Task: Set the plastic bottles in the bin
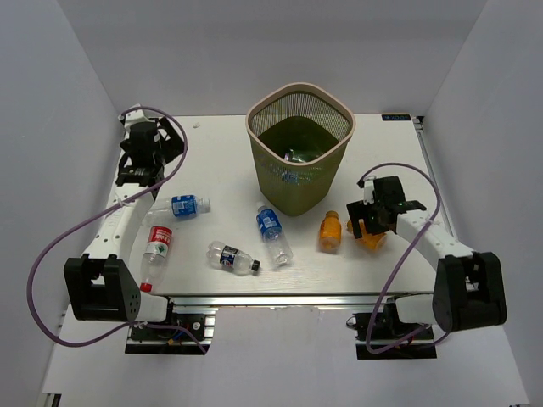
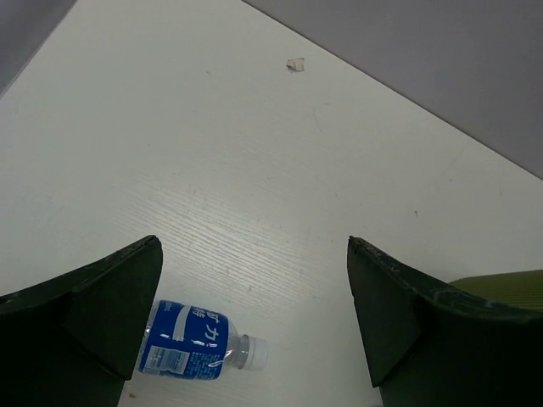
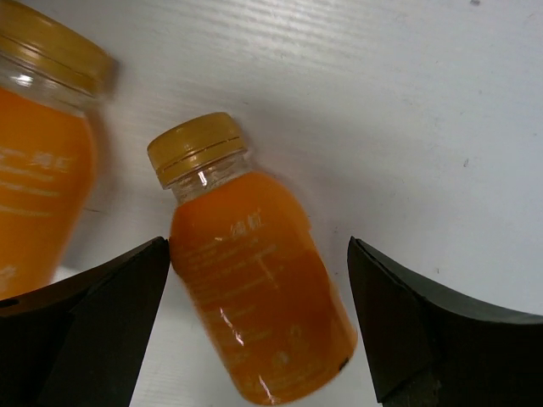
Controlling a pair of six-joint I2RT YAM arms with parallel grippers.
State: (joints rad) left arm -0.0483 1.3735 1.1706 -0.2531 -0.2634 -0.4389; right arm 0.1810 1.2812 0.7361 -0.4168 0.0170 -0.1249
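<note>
The olive mesh bin (image 1: 299, 174) with its pale pink rim stands at the table's back centre. A bottle lies inside it (image 1: 293, 155). Several plastic bottles lie in front: a blue-labelled one (image 1: 188, 205) (image 2: 191, 341), a red-labelled one (image 1: 155, 253), a dark-labelled clear one (image 1: 232, 258), another blue-labelled one (image 1: 272, 233), and an orange one (image 1: 330, 231) (image 3: 38, 170). My right gripper (image 1: 366, 225) (image 3: 259, 246) is open, its fingers on either side of a second orange bottle (image 3: 254, 292) lying on the table. My left gripper (image 1: 138, 175) (image 2: 254, 246) hangs open and empty, above and behind the blue-labelled bottle.
White walls close in the table (image 1: 221, 153) on the left, back and right. A small white scrap (image 2: 295, 64) lies near the back left corner. Purple cables (image 1: 51, 254) loop off both arms. The bin's green side (image 2: 509, 284) shows at the right of the left wrist view.
</note>
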